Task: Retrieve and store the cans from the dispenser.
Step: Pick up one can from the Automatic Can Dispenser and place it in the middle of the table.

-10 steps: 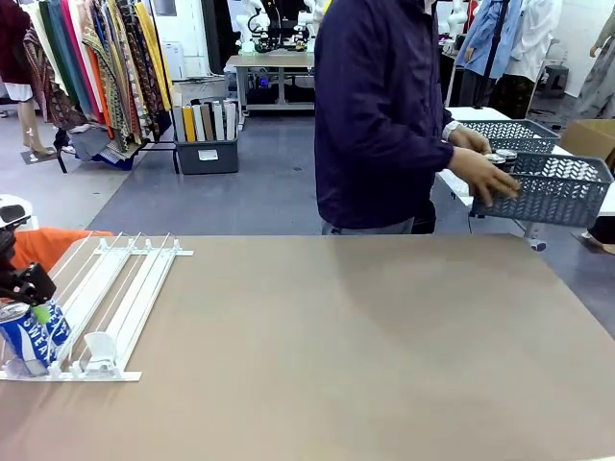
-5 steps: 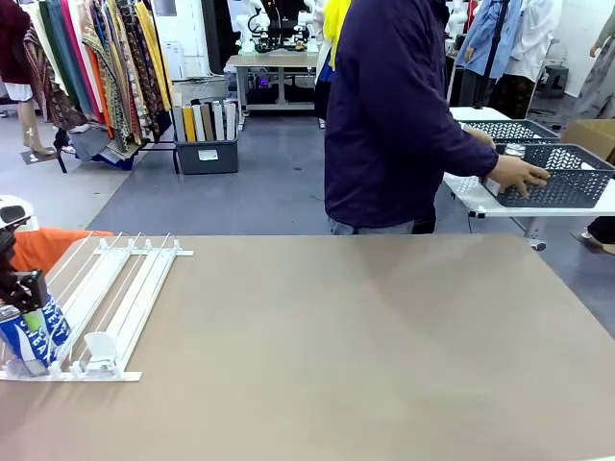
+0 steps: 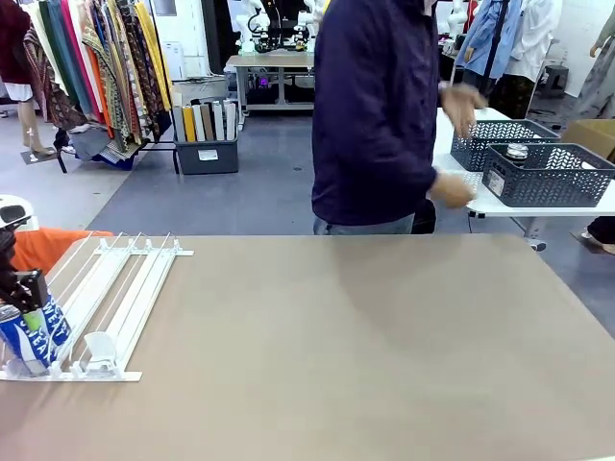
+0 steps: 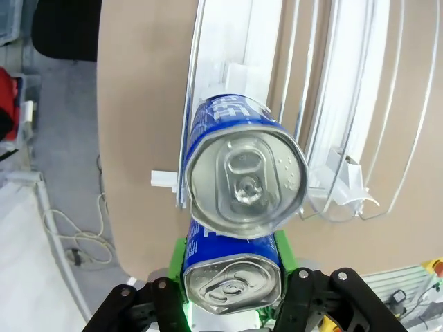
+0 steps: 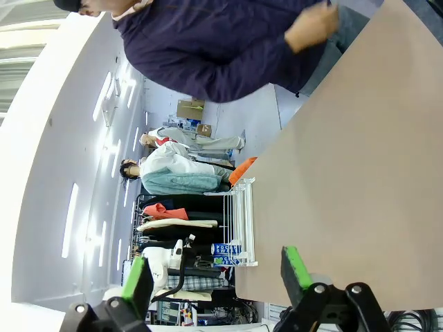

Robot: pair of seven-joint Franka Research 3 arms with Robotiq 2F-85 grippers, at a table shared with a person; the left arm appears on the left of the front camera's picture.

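Grips the front blue can at the dispenser low end, left gripper pads shut on it; second blue can just behind. Carries nothing in the wide-open right gripper. Possibly one silver-topped can already in the nearer basket; storing not yet done.
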